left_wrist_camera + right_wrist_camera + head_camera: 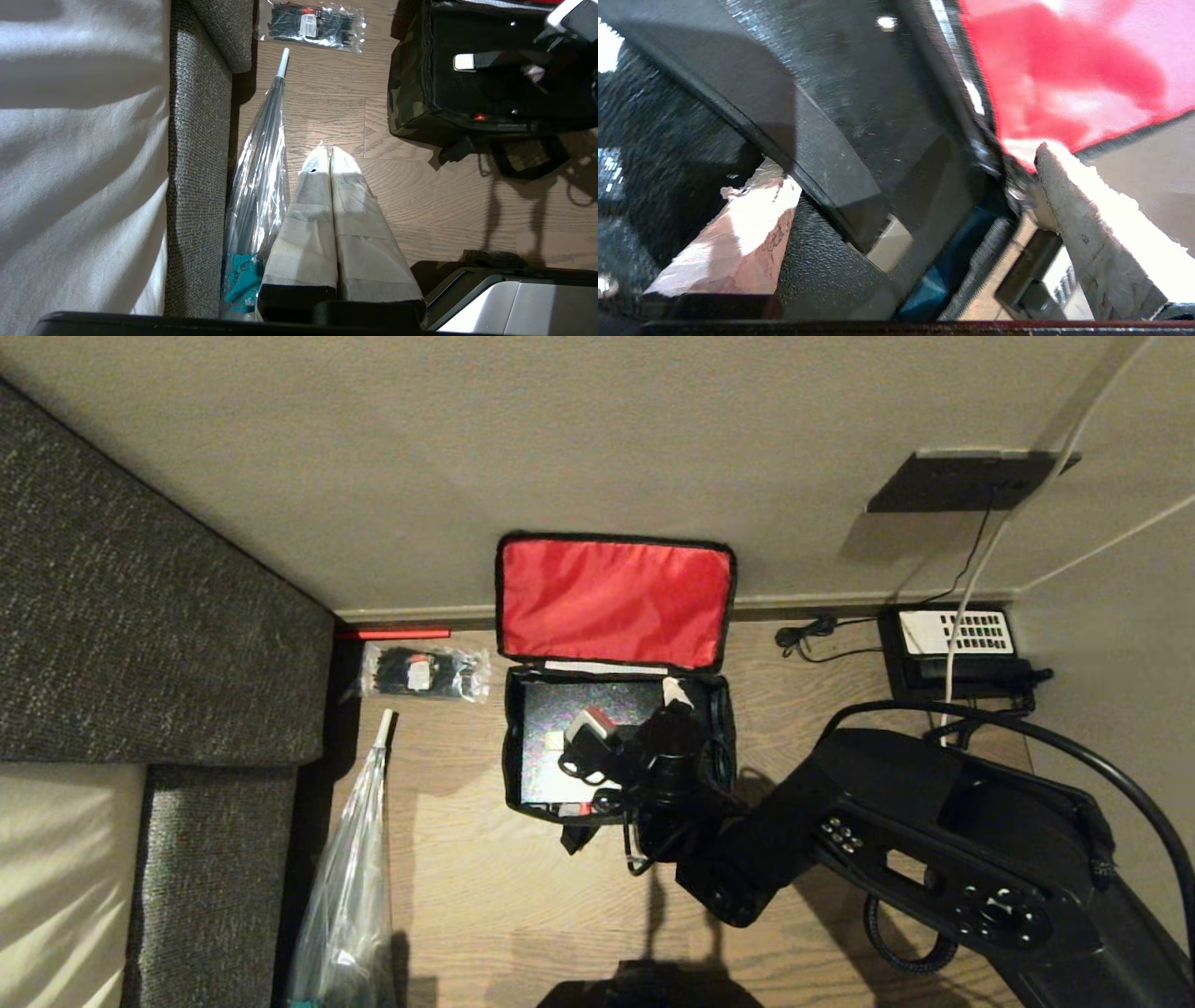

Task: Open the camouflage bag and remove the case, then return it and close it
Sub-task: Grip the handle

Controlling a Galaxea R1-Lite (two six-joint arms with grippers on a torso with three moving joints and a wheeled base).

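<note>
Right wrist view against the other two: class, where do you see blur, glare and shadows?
Right wrist view: red lining smeared, finger glaring white. Left wrist view: sharp, strap shadows on the floor. Head view: arm's shadow on the floor, case glinting.

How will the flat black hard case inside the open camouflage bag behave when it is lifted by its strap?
The flat black hard case looks rigid, so it should stay flat. Its strap handle is off centre, so it may tilt. The camouflage bag fits closely and may drag.

A clear packet of black cable ties [426,672] lay on the wood floor [485,896]. A clear folded umbrella [350,887] lay beside the grey sofa [140,644]. A black telephone [957,649] sat by the wall [560,439].
</note>
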